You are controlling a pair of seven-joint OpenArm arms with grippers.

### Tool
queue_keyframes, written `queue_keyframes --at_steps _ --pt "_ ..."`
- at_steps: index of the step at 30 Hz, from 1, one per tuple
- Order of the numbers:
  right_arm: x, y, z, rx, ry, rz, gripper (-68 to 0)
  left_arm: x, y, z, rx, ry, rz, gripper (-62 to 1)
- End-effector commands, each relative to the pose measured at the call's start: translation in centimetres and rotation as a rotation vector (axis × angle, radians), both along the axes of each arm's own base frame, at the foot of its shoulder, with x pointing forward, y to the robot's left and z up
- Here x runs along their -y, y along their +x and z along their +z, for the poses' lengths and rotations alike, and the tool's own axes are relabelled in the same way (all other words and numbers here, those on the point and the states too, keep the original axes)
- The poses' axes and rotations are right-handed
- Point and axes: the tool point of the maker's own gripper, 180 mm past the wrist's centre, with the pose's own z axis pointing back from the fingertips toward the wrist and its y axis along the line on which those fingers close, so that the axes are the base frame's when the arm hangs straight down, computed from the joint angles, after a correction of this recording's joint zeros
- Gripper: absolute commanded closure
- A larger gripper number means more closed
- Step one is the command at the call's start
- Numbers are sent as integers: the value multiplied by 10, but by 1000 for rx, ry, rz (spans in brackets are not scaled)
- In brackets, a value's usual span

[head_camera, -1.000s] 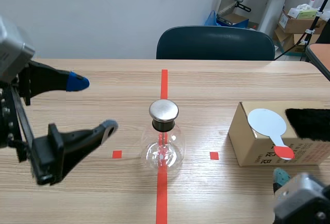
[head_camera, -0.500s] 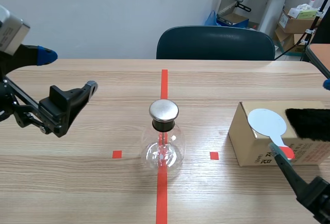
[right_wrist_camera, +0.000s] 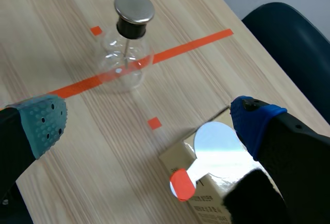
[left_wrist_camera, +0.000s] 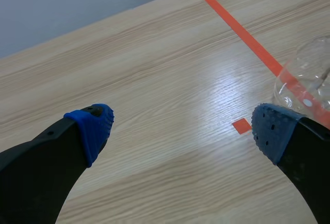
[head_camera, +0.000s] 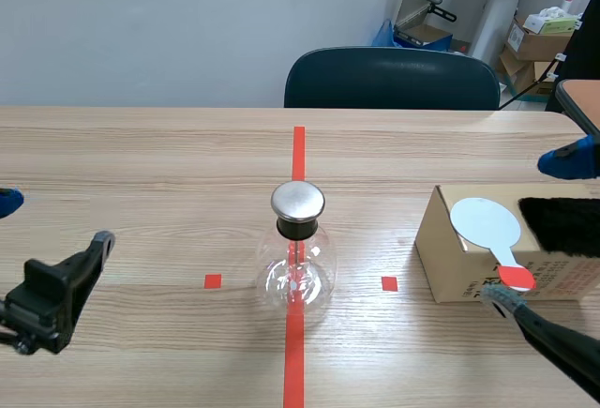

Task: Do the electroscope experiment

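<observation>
Electroscope flask (head_camera: 297, 260) is sitting at frame centre on the red tape line, steel cap up. Left gripper (left_wrist_camera: 183, 131) is hanging wide open at lower left, gripping nothing. Right gripper (right_wrist_camera: 149, 121) is gaping wide at lower right, also empty, near the cardboard box (head_camera: 445, 258), which is carrying a white paddle (head_camera: 485, 223) and black fur (head_camera: 561, 225).
</observation>
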Motion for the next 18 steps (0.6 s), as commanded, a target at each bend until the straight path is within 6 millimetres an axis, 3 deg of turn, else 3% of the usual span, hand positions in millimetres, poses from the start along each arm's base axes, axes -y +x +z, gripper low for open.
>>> queue_keyframes --at_steps 1,9,18 --pt "-4 3 10 16 44 17 -679 8 -3 20 61 -29 -20 -575" --pt "-4 15 8 -24 66 -32 -679 19 -36 43 103 -110 -8 -575" --pt "-22 15 -7 -92 87 -42 -679 17 -29 40 82 -122 63 -575"
